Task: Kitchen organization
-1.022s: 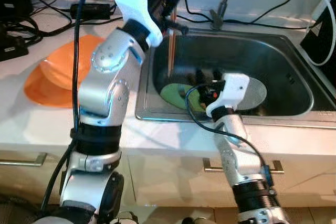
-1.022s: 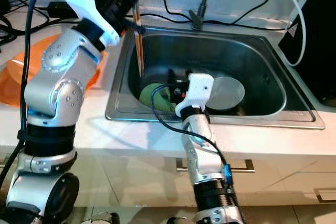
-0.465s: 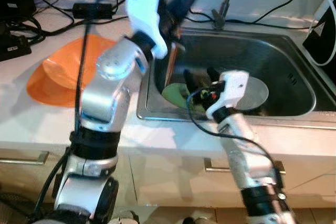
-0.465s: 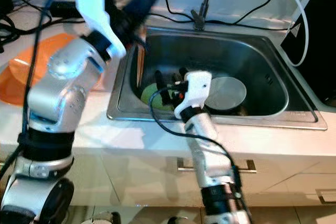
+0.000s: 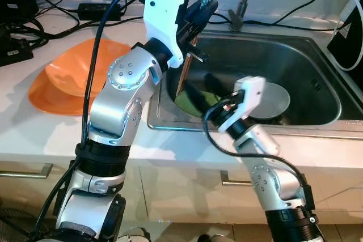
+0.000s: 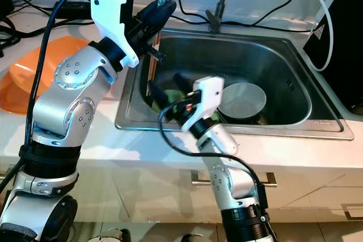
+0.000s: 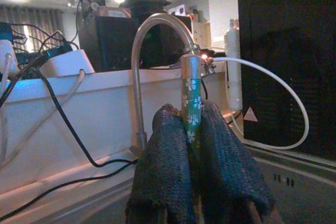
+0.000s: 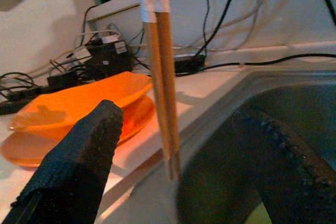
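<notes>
Chopsticks (image 5: 182, 72) — pinched at their patterned top by the left gripper (image 5: 199, 11), hanging over the sink's (image 5: 317, 66) left edge | orange plates (image 5: 65, 80) stacked on the counter, far left | right gripper (image 8: 173, 145) spread wide, empty, low over the sink | green dish (image 5: 190, 101) and grey plate (image 5: 275, 97) unsorted — task looks early.

chopsticks (image 5: 182, 72): we note a brown-orange pair with green floral tops, pinched in the left hand (image 5: 201, 11), near upright, lower ends down inside the sink's left side.
green plate (image 5: 190, 101): lies on the sink floor, left part.
grey plate (image 5: 272, 99): flat beside it.
orange plates (image 5: 71, 80): stacked on the table, left of the sink.
</notes>
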`<state>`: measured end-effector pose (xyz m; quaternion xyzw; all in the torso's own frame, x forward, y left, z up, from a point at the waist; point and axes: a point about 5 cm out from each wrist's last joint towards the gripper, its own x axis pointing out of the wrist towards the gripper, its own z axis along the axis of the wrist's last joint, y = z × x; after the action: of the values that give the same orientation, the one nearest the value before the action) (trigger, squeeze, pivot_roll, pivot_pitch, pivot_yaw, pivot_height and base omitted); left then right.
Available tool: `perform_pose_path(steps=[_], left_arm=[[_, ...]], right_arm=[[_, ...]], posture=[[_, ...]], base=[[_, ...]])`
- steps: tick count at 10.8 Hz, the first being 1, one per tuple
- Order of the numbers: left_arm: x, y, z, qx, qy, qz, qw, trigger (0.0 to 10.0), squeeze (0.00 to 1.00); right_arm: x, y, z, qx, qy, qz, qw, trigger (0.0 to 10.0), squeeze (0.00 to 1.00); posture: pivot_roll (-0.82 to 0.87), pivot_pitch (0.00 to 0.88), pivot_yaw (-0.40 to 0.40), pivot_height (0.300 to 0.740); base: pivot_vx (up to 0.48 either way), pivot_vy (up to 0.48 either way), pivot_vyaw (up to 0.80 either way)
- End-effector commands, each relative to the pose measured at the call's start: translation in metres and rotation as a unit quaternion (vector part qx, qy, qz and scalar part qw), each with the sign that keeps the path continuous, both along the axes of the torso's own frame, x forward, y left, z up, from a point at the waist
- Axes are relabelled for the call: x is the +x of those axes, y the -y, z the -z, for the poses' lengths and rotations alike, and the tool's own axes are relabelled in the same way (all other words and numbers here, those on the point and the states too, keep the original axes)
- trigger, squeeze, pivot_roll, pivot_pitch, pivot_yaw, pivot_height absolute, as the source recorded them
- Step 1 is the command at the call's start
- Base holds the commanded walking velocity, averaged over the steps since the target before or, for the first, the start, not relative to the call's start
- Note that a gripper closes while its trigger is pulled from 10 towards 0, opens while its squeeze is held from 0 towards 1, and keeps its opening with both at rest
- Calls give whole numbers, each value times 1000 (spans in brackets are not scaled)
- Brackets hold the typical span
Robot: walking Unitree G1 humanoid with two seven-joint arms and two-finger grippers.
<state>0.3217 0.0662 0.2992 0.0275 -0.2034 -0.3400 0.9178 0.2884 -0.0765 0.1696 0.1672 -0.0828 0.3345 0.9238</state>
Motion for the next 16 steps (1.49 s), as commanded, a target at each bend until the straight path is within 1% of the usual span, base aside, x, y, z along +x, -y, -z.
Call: perform_pose_path(steps=[1,2,4,7,8,9,16], left_arm=[[-4,5,-1,6,8,14,1000,10000,0],[-5,6,-1,5,5,18,1000,10000,0],[-8,10,2,9,-10,51,999,10000,0],[-10,12,5,10,-19,66,998,10000,0],[-11,13,6,11,-22,71,997,10000,0],[-12,13,6,11,-24,74,997,10000,0],[-16,15,7,5,-35,87,996,10000,0]], right_arm=[[-4,0,-6,3,8,-13,1000,10000,0],[-4,-2,-6,2,8,-11,1000,10000,0],[-3,-7,-5,-9,9,-9,1000,10000,0],[-2,-9,-3,-10,2,2,1000,10000,0],[0,-10,-2,-11,0,9,1000,8392,0],[0,-10,-1,-11,-2,11,1000,0,0],[4,-9,5,-22,-11,32,999,0,0]], posture=[[59,59,-45,740],[61,60,-43,740],[62,60,-43,740],[64,62,-47,740],[67,64,-51,740],[68,64,-51,740],[68,67,-55,740]], base=[[0,0,0],[0,0,0],[0,0,0],[0,0,0],[0,0,0],[0,0,0],[0,0,0]])
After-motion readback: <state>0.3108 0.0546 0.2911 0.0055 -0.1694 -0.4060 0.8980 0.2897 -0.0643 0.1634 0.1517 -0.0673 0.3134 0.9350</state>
